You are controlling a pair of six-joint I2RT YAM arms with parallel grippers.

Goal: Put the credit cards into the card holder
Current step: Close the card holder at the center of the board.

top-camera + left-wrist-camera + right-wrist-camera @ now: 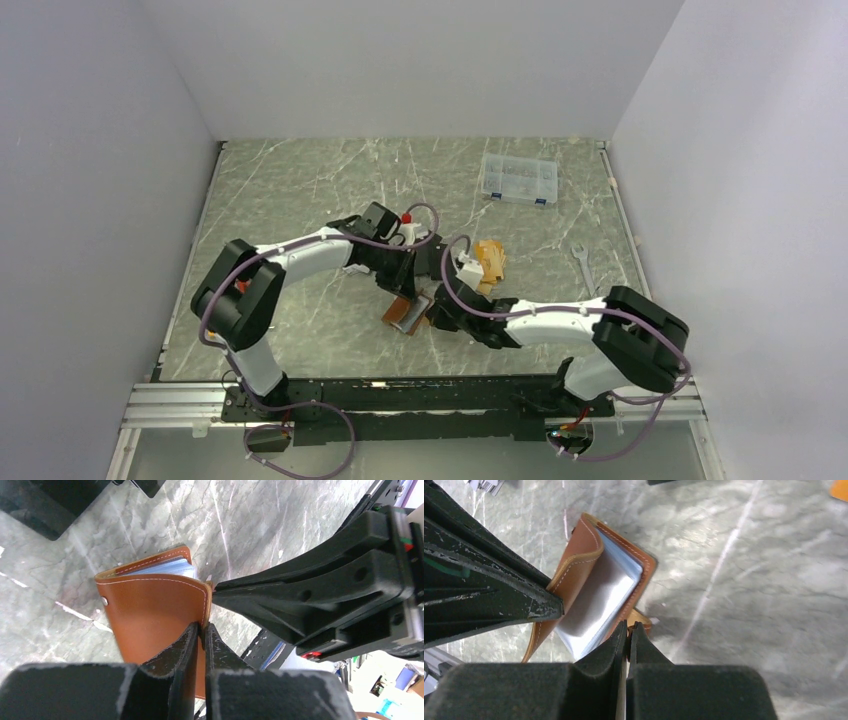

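The open tan-brown leather folding card holder (150, 605) shows clear plastic sleeves (599, 600) inside; the left gripper (202, 628) is clamped on 1 cover edge and the right gripper holds an orange-gold card.

My left claw (202, 628) pinches the tan-brown leather folding card holder (150, 610) and my right claw an orange-gold card, tips close together; nothing passes between them. Orange-gold plastic cards (490, 258) lie just beside my right wrist. Clear plastic compartment box (518, 179) and metal wrench (582, 262) sit well apart, far right. Grey marble tabletop (290, 190) left and back is open.
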